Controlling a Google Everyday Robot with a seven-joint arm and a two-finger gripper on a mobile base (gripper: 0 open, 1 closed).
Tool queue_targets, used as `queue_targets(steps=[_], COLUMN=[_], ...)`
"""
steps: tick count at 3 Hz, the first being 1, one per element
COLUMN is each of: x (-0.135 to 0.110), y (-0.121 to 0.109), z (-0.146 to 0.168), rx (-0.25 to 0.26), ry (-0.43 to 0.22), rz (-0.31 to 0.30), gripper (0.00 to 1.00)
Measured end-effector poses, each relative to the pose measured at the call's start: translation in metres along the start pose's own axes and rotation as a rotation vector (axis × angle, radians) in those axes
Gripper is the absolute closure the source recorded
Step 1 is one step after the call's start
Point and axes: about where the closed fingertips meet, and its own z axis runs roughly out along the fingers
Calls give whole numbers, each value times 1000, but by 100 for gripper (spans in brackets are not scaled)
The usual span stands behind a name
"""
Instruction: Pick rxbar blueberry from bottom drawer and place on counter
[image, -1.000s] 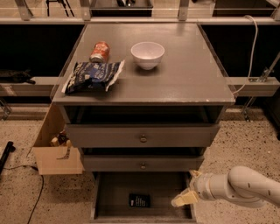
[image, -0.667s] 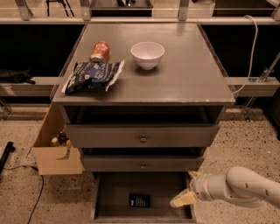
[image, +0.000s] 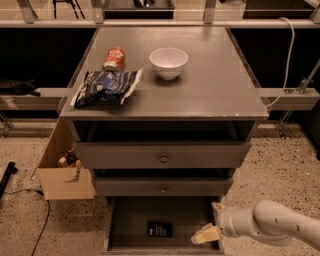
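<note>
We see a small, flat, near-black wrapped rxbar blueberry (image: 159, 229) lying on the plain floor of the pulled-out grey bottom drawer (image: 127, 220), near its front middle, its long axis running side to side across the drawer. The white arm's cream-tipped end effector (image: 206, 233) hovers over the drawer's right front part, near the bar but apart from it, and it stands wide open. We judge the coming reach must go leftward in the view, roughly level with the bar, before the lift to the matte grey counter surface (image: 215, 90) above.
</note>
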Motion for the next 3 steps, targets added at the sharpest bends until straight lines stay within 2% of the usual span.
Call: queue_targets(steps=[1,2,3], x=[8,20,19], y=[-6,-35,-34], z=[28,111,110], rx=[-3,-14,-16], ry=[-3,31,27], rz=[-10,-23,-25], gripper=[0,0,0])
